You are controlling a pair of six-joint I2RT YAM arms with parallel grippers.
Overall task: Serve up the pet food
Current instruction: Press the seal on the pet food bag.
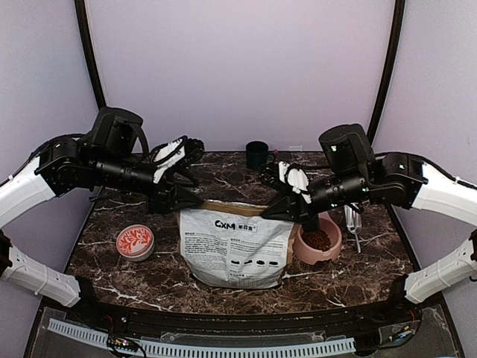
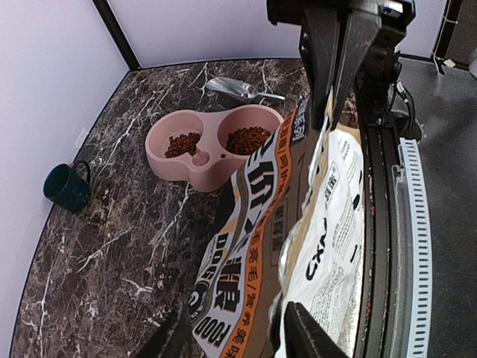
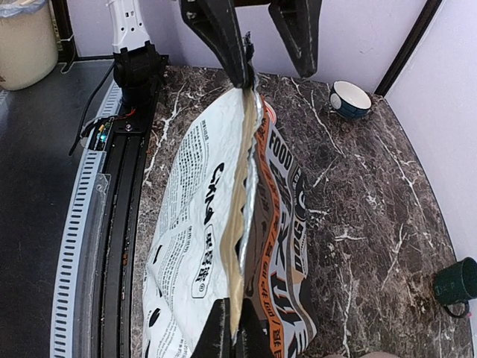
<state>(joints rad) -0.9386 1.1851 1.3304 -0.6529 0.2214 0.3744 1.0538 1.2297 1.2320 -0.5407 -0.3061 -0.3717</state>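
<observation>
The pet food is reddish-brown kibble (image 2: 247, 139) lying in both cups of the pink double bowl (image 2: 205, 168); it also shows in the top view (image 1: 317, 239). The tan-and-white printed bag (image 1: 235, 246) stands upright at the table's middle. My right gripper (image 3: 238, 332) is shut on the bag's top edge at its right end (image 1: 277, 209). My left gripper (image 2: 238, 335) is open at the bag's left top corner (image 1: 186, 197), its fingers astride the edge. The bag's mouth gapes slightly (image 3: 250, 186); its inside is hidden.
A metal scoop (image 2: 235, 89) lies behind the bowl, right of it in the top view (image 1: 352, 220). A dark green mug (image 1: 258, 153) stands at the back. A small round red-patterned dish (image 1: 135, 242) sits front left. The table's front rail (image 1: 223, 347) runs just before the bag.
</observation>
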